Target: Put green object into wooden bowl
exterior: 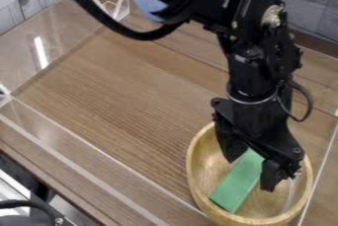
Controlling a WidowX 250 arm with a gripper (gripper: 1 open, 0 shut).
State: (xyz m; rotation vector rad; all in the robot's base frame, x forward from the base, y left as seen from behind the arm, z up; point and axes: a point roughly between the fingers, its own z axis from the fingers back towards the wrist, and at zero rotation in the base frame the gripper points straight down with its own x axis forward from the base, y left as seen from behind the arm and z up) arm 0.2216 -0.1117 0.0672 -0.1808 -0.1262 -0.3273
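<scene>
Green object (239, 185) ×1, in 1 wooden bowl (203, 158), 1 gripper (263, 167) agape

This looks like a robot test bench in a lab, not a home. A black robot arm (244, 62) with exposed cables works over a wood-grain table (119, 92) that is fenced by low clear plastic walls (40, 42), like a test pen. A small clear stand (109, 6) sits at the far edge. Behind is a pale tiled or panelled wall (310, 3).
</scene>
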